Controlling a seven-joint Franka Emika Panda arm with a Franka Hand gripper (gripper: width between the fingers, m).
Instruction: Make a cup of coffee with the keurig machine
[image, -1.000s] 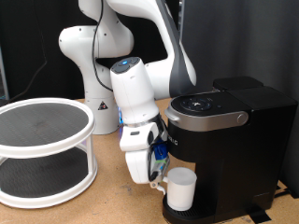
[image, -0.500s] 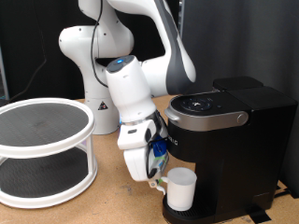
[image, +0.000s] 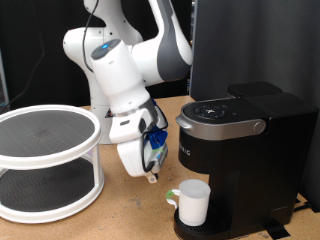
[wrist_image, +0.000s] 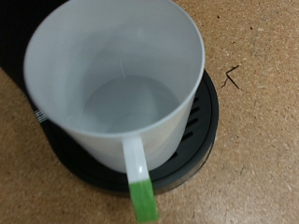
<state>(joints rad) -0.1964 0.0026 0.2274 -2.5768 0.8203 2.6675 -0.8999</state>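
One cup (image: 192, 203) stands on the keurig machine (image: 240, 160) drip tray, lower centre. Gripper (image: 150, 172) hangs left of it, empty, fingers fully open. Judged: placement complete; brewing needs lid access.

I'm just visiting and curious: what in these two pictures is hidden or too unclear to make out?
- Exterior view: the fingers of the gripper are small and dark-blurred, so their spread is unclear.
- Exterior view: the cup faces sideways; its inside is hidden by its own wall.
- Wrist view: the gripper does not show; the drip tray is mostly covered by the cup.
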